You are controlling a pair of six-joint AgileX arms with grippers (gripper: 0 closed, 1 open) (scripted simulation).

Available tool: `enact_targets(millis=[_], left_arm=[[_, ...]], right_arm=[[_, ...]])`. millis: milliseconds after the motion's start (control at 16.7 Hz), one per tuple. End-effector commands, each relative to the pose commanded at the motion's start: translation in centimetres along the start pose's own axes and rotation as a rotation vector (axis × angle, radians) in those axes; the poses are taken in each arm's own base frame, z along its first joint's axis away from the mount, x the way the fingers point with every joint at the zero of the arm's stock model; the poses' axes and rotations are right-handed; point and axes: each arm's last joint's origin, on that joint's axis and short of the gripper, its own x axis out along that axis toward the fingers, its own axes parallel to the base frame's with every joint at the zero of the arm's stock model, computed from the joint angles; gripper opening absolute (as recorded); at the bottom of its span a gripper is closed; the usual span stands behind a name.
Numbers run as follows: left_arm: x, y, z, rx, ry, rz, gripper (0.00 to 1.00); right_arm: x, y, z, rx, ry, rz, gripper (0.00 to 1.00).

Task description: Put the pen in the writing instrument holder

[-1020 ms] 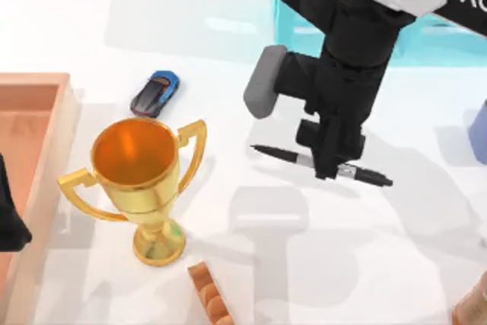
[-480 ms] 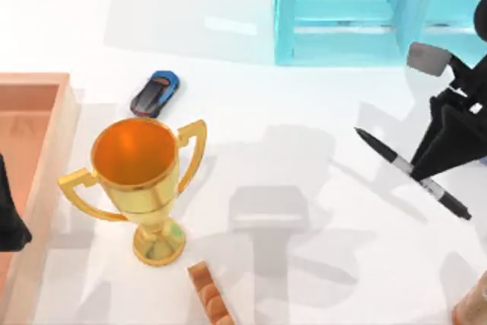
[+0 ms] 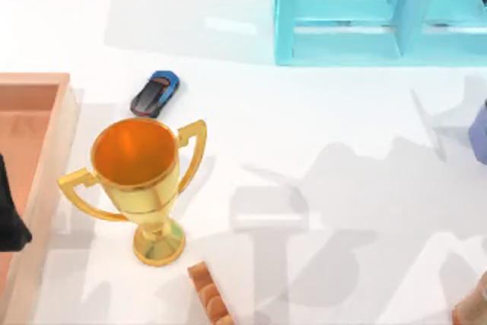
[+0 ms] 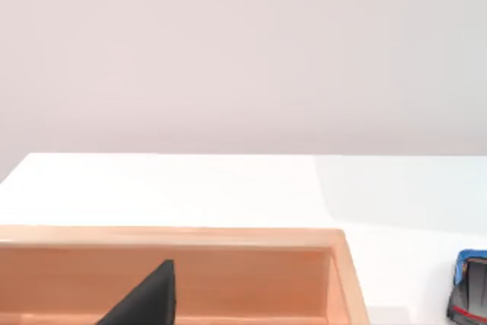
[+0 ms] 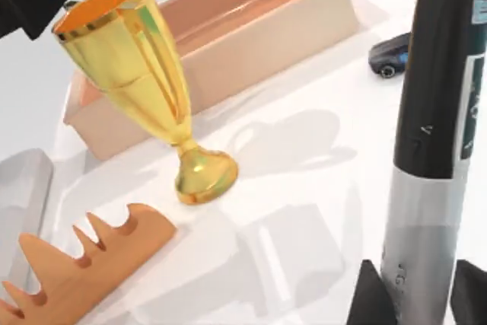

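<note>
- Right end effector (image 5: 415,294): clamped on the pen (image 5: 430,112), barrel running lengthwise straight out from the fingers.
- Trophy (image 5: 144,74): stands on the bench beyond the pen.
- Left arm: parked over the wooden tray (image 4: 228,264); grip undeterminable.

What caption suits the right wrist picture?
Right gripper holds the pen above a table with a gold trophy.

The gold metal two-handled trophy cup (image 3: 141,188) looks polished and glossy; the pale wooden open tray (image 3: 46,188) is matt and smooth; the white tabletop (image 3: 304,142) has a soft sheen; the slim pen with black cap and silver-grey barrel (image 5: 430,150) looks like smooth plastic.
</note>
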Motion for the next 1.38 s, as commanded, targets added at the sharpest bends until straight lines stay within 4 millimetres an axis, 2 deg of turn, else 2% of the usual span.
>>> enact_targets(millis=[240, 420, 660, 720, 1140, 1380], left_arm=[[0.0, 0.0, 0.0, 0.000, 0.000, 0.000, 1.00], [0.0, 0.0, 0.0, 0.000, 0.000, 0.000, 1.00], [0.0, 0.0, 0.0, 0.000, 0.000, 0.000, 1.00], [0.0, 0.0, 0.0, 0.000, 0.000, 0.000, 1.00], [0.0, 0.0, 0.0, 0.000, 0.000, 0.000, 1.00], [0.0, 0.0, 0.0, 0.000, 0.000, 0.000, 1.00]], right_arm=[[-5.3, -0.5, -0.1, -0.280, -0.219, -0.247, 0.00], [-7.5, -0.7, -0.1, -0.400, -0.286, -0.357, 0.00], [-7.7, -0.8, -0.2, -0.412, -0.292, -0.368, 0.00], [-6.9, -1.0, -1.4, -0.456, -0.252, -0.345, 0.00], [-5.3, -0.6, 0.4, -0.427, -0.336, -0.342, 0.00], [-6.2, -0.9, 0.3, -0.409, -0.317, -0.355, 0.00]])
